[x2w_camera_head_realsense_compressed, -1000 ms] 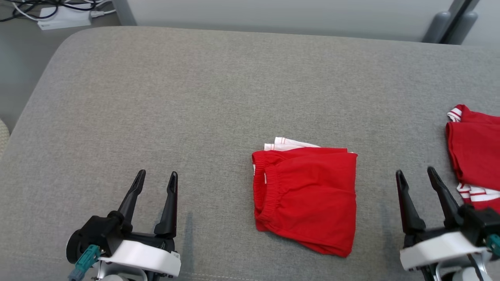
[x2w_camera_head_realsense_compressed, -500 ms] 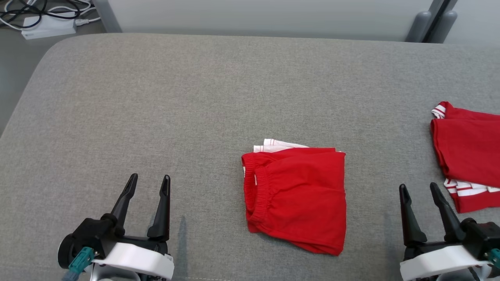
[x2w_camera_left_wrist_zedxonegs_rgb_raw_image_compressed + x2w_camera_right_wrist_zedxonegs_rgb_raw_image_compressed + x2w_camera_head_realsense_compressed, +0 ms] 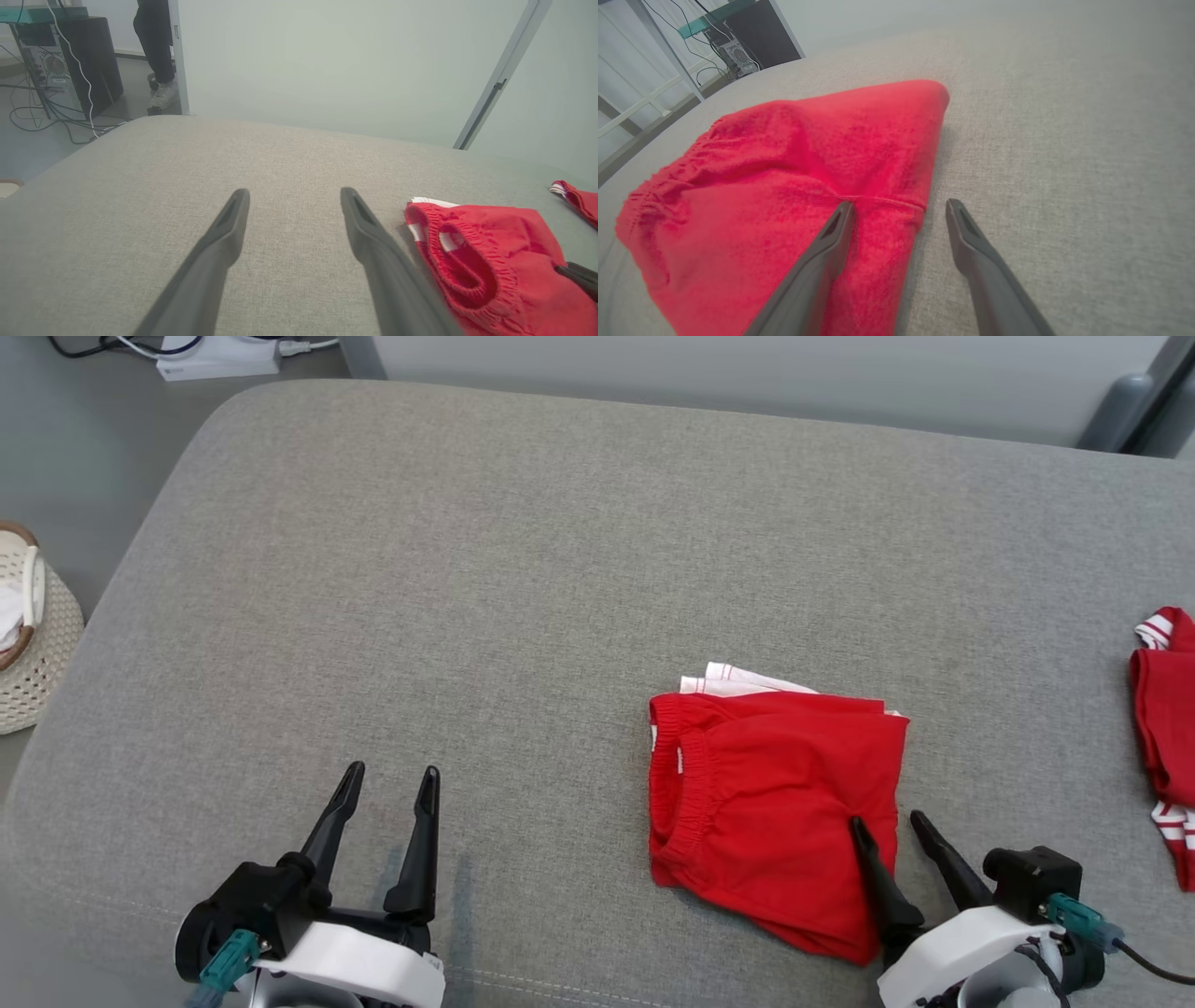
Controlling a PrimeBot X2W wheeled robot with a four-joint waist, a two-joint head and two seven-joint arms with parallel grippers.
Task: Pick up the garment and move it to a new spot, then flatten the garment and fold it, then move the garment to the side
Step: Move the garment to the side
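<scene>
Right end effector (image 3: pixel 885 819) had swung in, released; shorts (image 3: pixel 775 784) lay partly under its left finger. Left end effector (image 3: pixel 392 769) hovered released.

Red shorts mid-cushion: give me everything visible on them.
The red shorts look like soft knit fabric, folded into a rough square and lying flat on the grey upholstered surface. The gathered elastic waistband faces left, and white trim peeks out at the far edge. The open right hand straddles the near right edge, one finger over the fabric; contact is unclear.
</scene>
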